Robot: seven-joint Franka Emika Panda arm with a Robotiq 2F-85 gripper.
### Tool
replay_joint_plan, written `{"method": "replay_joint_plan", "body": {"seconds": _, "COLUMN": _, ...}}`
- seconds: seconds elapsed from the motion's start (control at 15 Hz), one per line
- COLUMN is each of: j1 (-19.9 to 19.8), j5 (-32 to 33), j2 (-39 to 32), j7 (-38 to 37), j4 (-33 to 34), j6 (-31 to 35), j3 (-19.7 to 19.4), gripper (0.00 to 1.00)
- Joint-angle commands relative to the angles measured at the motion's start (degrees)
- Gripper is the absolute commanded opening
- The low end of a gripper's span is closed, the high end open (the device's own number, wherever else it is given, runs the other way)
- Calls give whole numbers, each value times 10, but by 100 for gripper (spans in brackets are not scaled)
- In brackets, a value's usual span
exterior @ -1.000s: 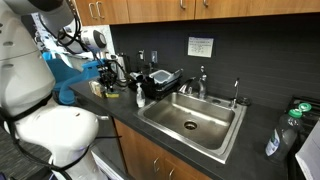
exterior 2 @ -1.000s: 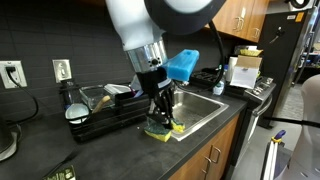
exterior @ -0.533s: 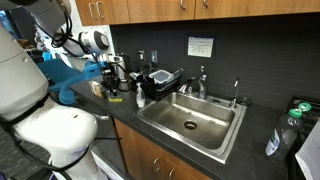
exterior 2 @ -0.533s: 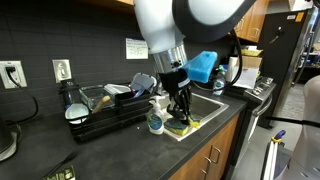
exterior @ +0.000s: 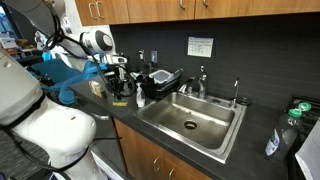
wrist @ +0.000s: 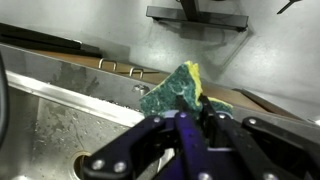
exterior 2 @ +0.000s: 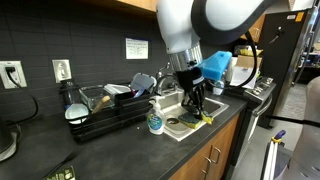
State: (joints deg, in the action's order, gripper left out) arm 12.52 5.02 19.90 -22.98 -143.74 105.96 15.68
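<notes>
Claw clenched on green-and-yellow scouring sponge, pinching one edge, likely so the rest juts free. Sponge held high above the stainless steel sink, over its rim corner.

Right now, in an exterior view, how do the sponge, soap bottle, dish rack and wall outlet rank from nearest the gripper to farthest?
1. Sponge, clamped in the gripper.
2. Soap bottle, on the counter just beside it.
3. Dish rack, further along.
4. Wall outlet, highest up and farthest off.
</notes>
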Motion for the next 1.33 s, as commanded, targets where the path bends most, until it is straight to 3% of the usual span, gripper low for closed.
{"method": "replay_joint_plan", "body": {"seconds": 0.0, "j1": -14, "j5": -5, "j2": 53, "j7": 0, "j4": -39, "j6": 4, "j3": -9, "gripper": 4}}
{"method": "replay_joint_plan", "body": {"seconds": 1.27, "j1": -128, "j5": 83, "j2": 138, "j7": 43, "j4": -98, "j6": 33, "j3": -90, "gripper": 4}}
